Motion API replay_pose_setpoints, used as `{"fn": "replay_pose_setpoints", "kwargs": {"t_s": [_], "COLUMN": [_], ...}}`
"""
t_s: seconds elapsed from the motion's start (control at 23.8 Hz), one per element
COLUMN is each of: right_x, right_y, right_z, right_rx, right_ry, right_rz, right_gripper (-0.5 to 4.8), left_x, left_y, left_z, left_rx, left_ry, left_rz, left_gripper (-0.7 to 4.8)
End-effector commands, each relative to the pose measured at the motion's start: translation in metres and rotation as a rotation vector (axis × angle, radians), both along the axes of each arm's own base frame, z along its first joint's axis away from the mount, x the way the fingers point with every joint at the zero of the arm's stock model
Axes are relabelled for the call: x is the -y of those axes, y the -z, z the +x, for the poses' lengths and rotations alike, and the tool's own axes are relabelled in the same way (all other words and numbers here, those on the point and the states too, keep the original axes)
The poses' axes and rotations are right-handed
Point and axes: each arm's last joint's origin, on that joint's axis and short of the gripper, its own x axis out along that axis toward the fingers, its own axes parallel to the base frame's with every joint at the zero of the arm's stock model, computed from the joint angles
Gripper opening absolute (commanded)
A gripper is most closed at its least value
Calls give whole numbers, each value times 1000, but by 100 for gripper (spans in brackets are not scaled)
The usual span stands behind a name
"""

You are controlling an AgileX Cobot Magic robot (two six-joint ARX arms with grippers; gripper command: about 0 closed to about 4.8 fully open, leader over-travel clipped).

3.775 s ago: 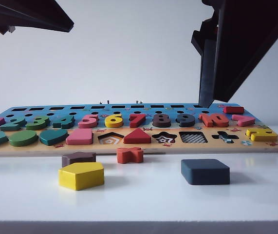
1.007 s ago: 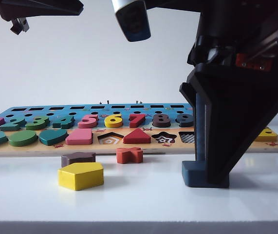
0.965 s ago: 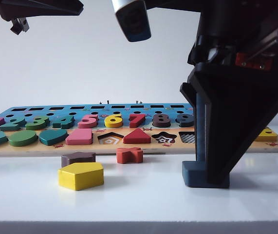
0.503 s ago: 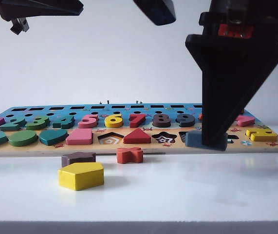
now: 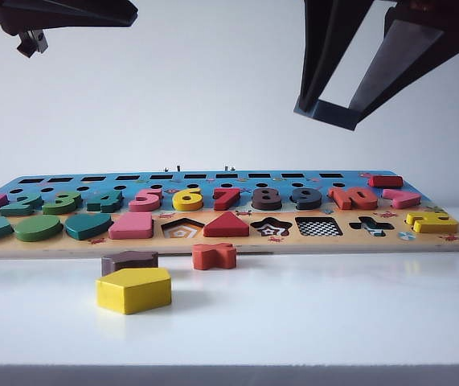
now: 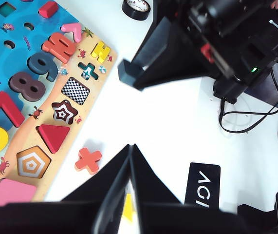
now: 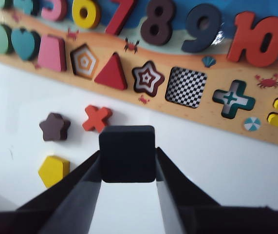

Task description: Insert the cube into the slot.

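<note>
The cube point(image 5: 328, 112) hangs tilted in the air above the table in front of the board point(image 5: 229, 240), clamped between the right gripper point(image 7: 127, 171) fingers, not yet over the checkered slot point(image 5: 318, 227). The arm's upper part is cut off. The left gripper point(image 6: 130, 155) sits high at the left, fingertips pressed together, clenched on nothing; its body is dark and blurred.
</note>
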Motion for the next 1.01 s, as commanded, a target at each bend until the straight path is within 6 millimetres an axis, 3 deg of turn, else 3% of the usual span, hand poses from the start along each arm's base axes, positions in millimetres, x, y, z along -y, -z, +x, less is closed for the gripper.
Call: {"fn": "replay_pose_setpoints", "kwargs": {"t_s": [0.04, 0.29, 0.42, 0.71, 0.8, 1.01], "right_x": [1, -1, -4, -8, -7, -4], "right_y": [-5, -2, 1, 7, 6, 6], "right_z": [2, 7, 10, 16, 17, 22], "right_rx": [32, 89, 132, 285, 388, 500], "right_ry": [116, 174, 87, -312, -566, -841], "right_rz": [45, 2, -58, -324, -485, -672], "right_gripper": [61, 51, 35, 4, -5, -6], "left_x": [0, 0, 0, 0, 0, 0], "left_y": [-2, -1, -1, -1, -2, -2], "left_z": [1, 1, 1, 2, 2, 3], "left_rx": [19, 24, 24, 31, 38, 49], "left_ry": [2, -9, -11, -17, -26, -41], "left_rz": [-5, 4, 5, 8, 13, 21], "left_gripper": [17, 17, 17, 17, 17, 17]}}
